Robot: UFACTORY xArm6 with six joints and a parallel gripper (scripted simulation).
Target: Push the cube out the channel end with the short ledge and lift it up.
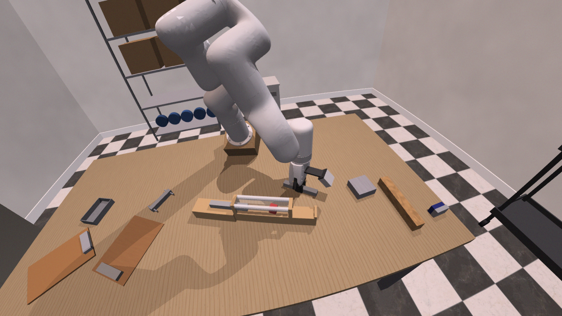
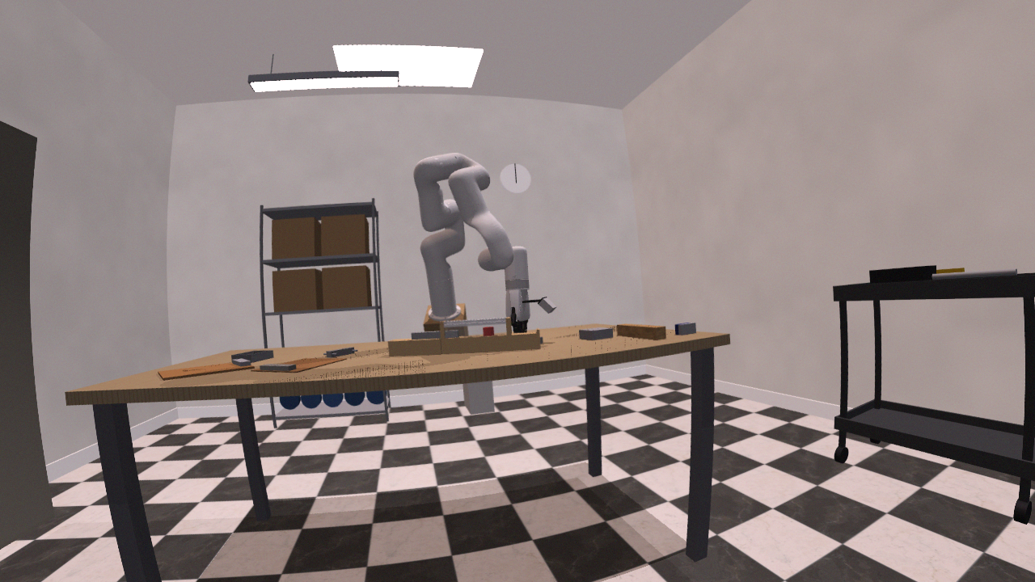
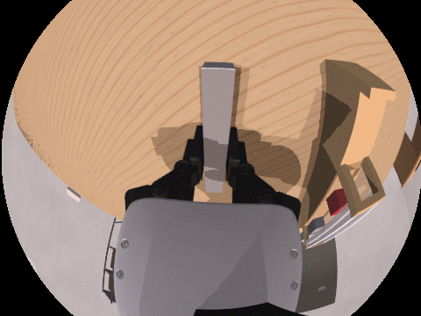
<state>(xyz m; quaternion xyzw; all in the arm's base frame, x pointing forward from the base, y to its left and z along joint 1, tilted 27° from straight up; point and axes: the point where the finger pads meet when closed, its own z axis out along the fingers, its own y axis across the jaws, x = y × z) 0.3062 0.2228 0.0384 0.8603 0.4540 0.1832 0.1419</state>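
Only the wrist view shows the end effector clamping the grey bar; the red cube lies on the right in that view, inside the channel.

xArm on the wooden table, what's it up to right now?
The white arm's gripper has its jaws shut on a slim grey bar that lies on the wooden table, just behind the wooden channel. The small red cube sits inside the channel, under its two pale rails, nearer the end with the raised lip. The bar looks like the intended pusher; it has not been lifted or aimed at the channel yet.
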